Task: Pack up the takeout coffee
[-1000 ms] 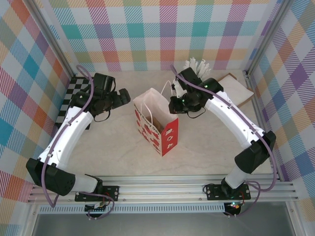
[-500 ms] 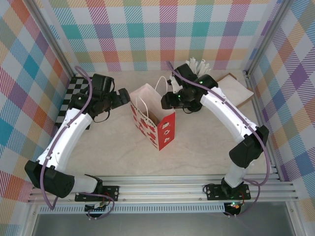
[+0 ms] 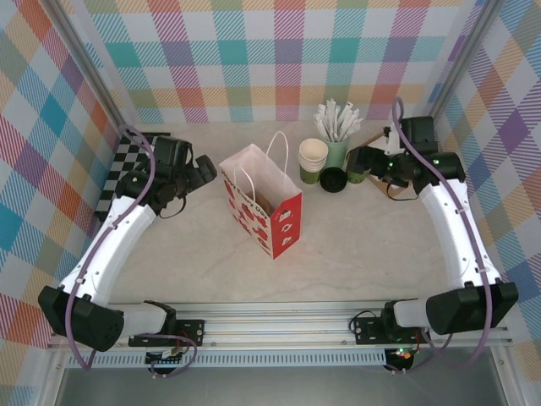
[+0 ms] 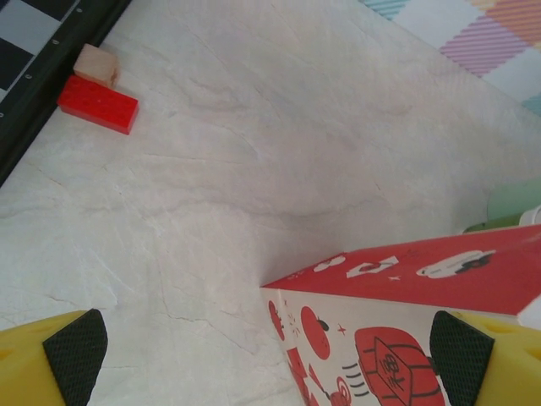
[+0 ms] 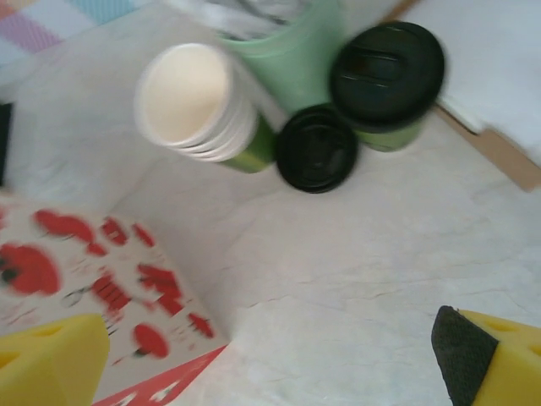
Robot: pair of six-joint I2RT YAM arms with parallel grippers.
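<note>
Plaid walls close in a pale marbled table [image 3: 194, 254]. On the left, the left gripper [image 4: 268, 351] hangs with its fingers spread wide, gripping nothing, beside a red-and-white printed paper bag [image 3: 283, 233] standing open mid-table. Right of the bag a stack of cream paper cups [image 5: 190, 101], a pale green holder of white stirrers [image 5: 292, 55] and the small dark green paper cup with a round black plastic lid [image 5: 386, 72] cluster on the table, outside the bag. The right gripper [image 5: 259, 359] hovers near them, spread wide and empty.

I see a stack of cream paper cups [image 3: 313, 155] just beside a pale green holder [image 3: 338, 155] of white stirrers [image 3: 336, 118]. Far left, a red block [image 4: 98, 103] and a tan block [image 4: 95, 64] lie against a checkered board [image 3: 114, 179].
</note>
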